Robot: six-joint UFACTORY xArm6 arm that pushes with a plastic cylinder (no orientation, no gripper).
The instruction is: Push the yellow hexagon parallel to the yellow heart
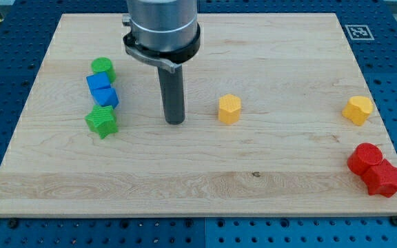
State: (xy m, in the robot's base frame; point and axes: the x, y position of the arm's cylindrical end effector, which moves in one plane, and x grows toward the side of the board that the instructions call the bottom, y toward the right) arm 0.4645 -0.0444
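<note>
The single camera view showed the wooden tabletop (205,179) from above and in front. There was no pincer on this arm, so no opening or closing could be told of it; it ended in a dark rod, and my tip (175,122) rested on the board near its middle.

The yellow hexagon (229,108) sat just to the view's right of my tip, apart from it, with bare wood between. The yellow heart (358,109) lay well apart toward the view's right edge, at about the same height in the view.

The yellow hexagon looked like a small, rigid plastic block, probably light, and likely to slide easily on the smooth wood. It was a stubby prism with flat side faces and a matte, evenly yellow surface. Nothing could grasp it; a push against the middle of a flat face would probably keep it from spinning off.

Toward the view's left stood a green round block (103,67), two blue blocks (102,89) and a green star (102,121) in a column. Two red blocks (374,168) touched at the view's bottom right.
</note>
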